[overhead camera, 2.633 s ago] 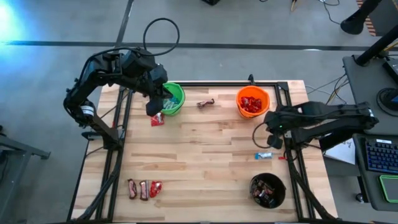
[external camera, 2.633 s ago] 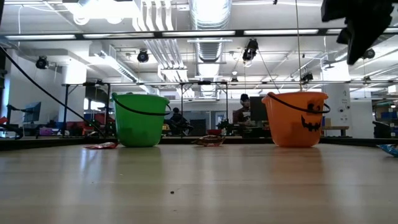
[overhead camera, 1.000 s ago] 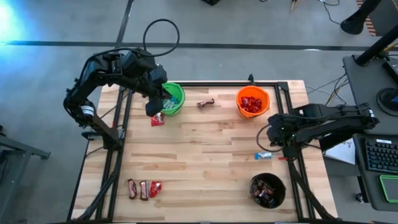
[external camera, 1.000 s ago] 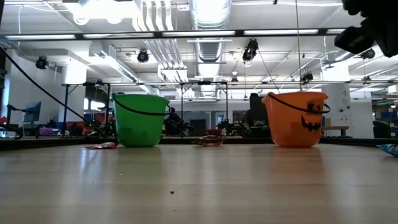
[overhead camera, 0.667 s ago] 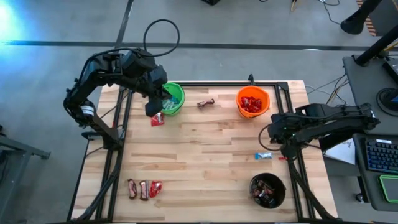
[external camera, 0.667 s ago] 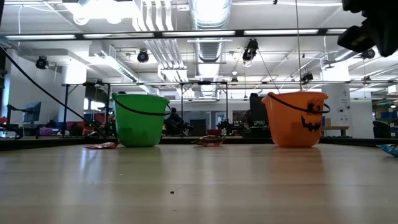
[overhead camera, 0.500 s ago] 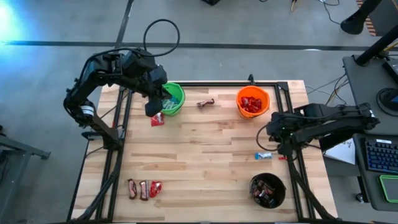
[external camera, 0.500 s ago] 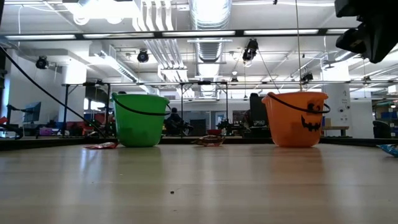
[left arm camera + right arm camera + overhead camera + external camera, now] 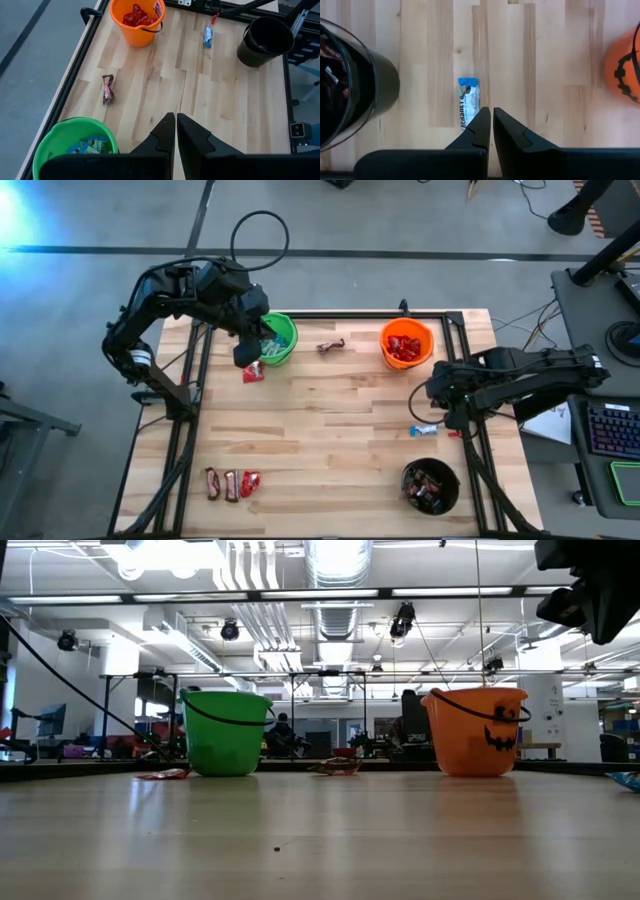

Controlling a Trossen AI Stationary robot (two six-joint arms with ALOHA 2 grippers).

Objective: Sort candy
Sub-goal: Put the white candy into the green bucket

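Pale wooden tabletop point(image 9: 340, 430): right gripper point(image 9: 447, 418), fingers pressed shut and empty, hovers at three o'clock over light-blue-and-white wrapped bar point(image 9: 467, 107); likely next: open, descend, grasp.

Left tool point(image 9: 176, 120) shut, bottom centre. Green bucket point(image 9: 75, 150) lower left, blue-white candy point(image 9: 90, 146) inside. Orange bucket point(image 9: 137, 22) top, red packets point(image 9: 136, 16) inside. Brown bar point(image 9: 108, 89) left on table point(image 9: 225, 95). Black bucket point(image 9: 265, 41) upper right, light-blue bar point(image 9: 208, 36) beside.
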